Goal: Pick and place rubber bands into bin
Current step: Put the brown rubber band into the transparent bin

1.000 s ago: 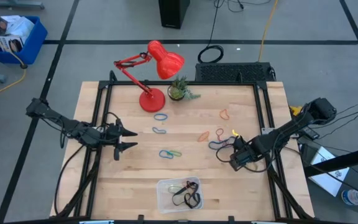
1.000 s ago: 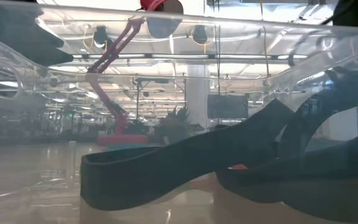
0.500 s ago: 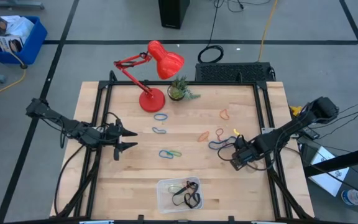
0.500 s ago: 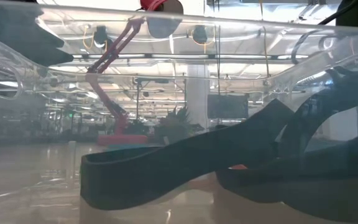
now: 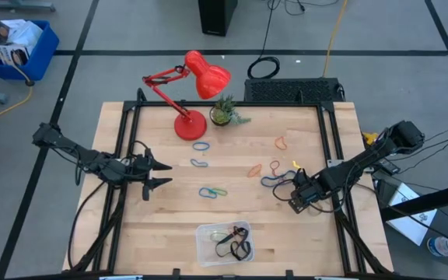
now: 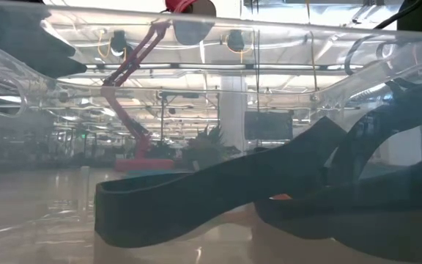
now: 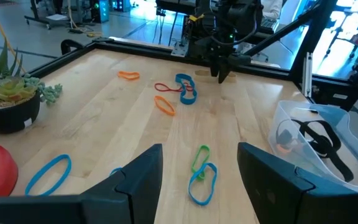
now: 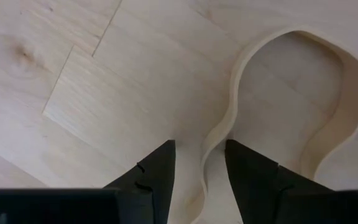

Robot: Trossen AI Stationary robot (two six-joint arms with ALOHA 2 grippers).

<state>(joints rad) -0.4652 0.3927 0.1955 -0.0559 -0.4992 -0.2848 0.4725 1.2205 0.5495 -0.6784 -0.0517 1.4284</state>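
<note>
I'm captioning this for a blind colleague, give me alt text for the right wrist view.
The right gripper points down at a pale wooden tabletop, its two dark fingers open on either side of one end of a thin tan rubber band. The band lies flat in a wavy loop, not yet pinched.

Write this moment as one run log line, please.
right gripper: fingers open, straddling tan rubber band on table | left gripper: open, waiting left side | bin: holds some bands

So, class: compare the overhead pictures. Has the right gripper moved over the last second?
Yes, slightly. The right gripper has shifted a little toward the table's right edge, away from the bin. It hangs low over a tan rubber band.
</note>
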